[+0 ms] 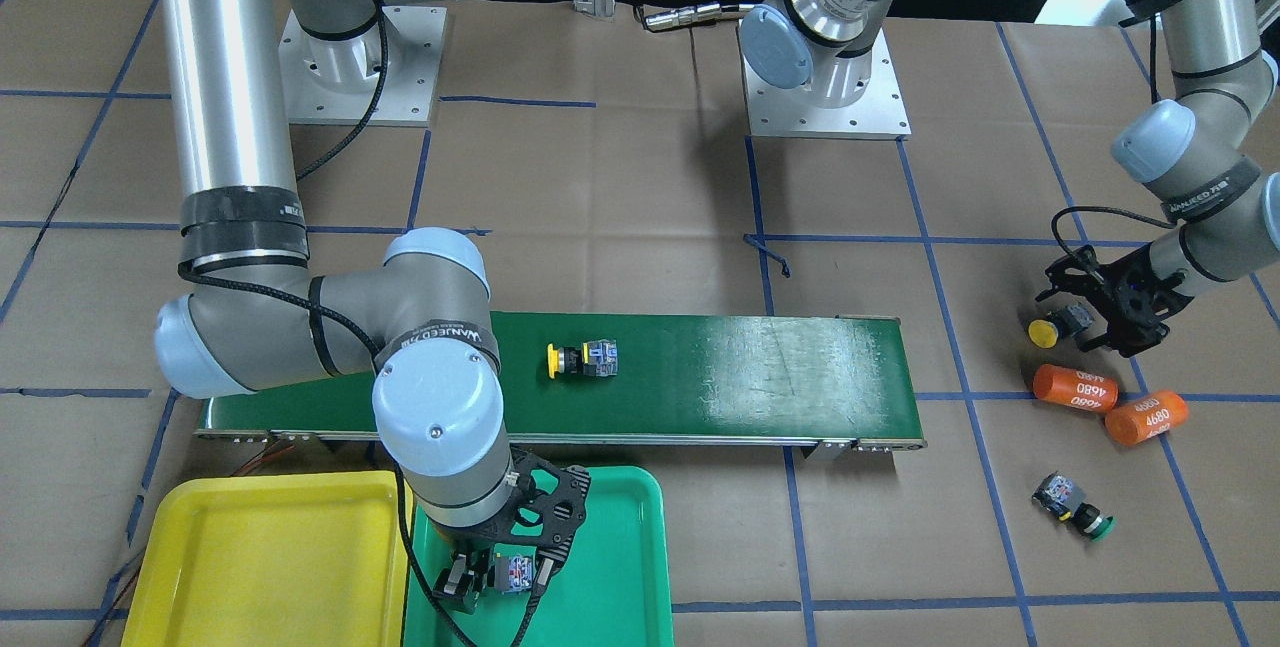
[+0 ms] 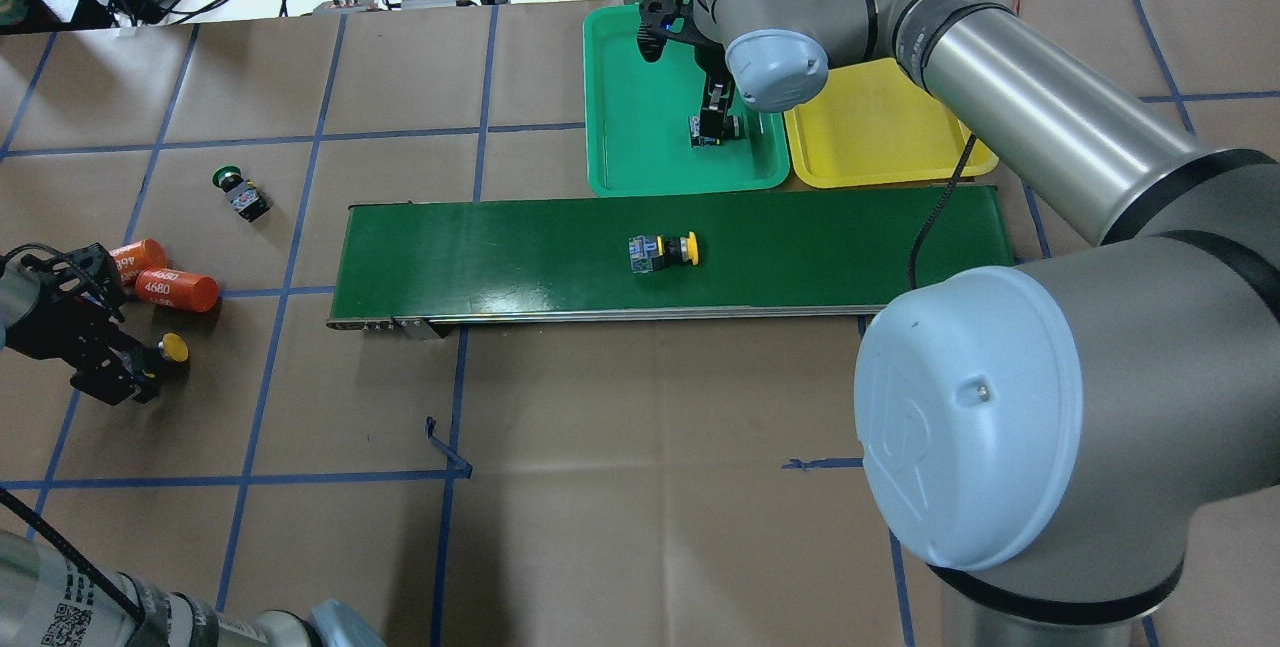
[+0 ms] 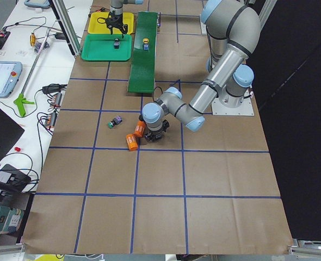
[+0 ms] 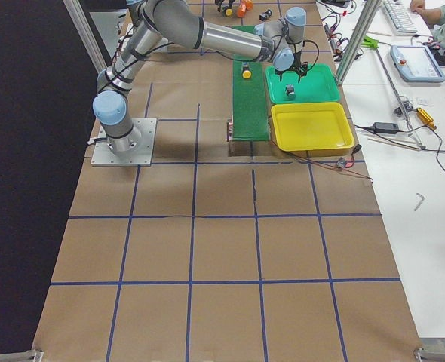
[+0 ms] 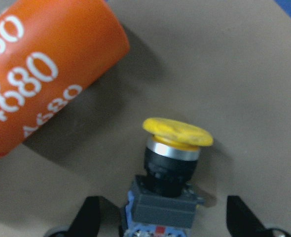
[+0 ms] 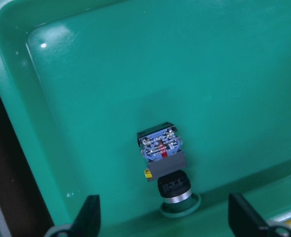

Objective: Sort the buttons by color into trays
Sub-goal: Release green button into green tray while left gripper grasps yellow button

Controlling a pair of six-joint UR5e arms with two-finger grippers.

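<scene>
The surface (image 1: pixel 620 187) comes first: brown paper gridded with blue tape, seen in most of the views. Across the middle of the front view runs the belt (image 1: pixel 720 377), long and dark green.

Lower left of that view, just below the belt, are the two trays. The yellow tray (image 1: pixel 260 557) sits at the frame's left, with the green tray (image 1: pixel 630 547) right beside it.

Over the green tray hangs the right gripper (image 1: pixel 498 582), pointing down. Its wrist view shows the fingers spread wide and nothing held. Both tips are clear of the green button (image 6: pixel 165 168) lying between them.

Far right of the front view, at mid-height, the left gripper (image 1: pixel 1082 325) is down at the surface. It's spread wide too, with a fingertip in each bottom corner of its wrist view. There are gaps on either side of the yellow button (image 5: pixel 170 163), so no grip there.

Just below it lie two orange cylinders (image 1: pixel 1075 388) (image 1: pixel 1146 418) marked 4680, on their sides and just beside each other.

Now the buttons:
- **Green button:** on its side in the green tray, cap at the foot of the tray wall, bottom of the wrist view.
- **Yellow button:** on bare surface, cap pointing away from the left gripper, near one cylinder but apart from it.
- **Other yellow button** (image 1: pixel 583 358): on the belt, left of centre in the front view, on its side with the cap toward the frame's left.
- **Other green button** (image 1: pixel 1072 505): lower right of the front view, on its side on the surface below the cylinders.
</scene>
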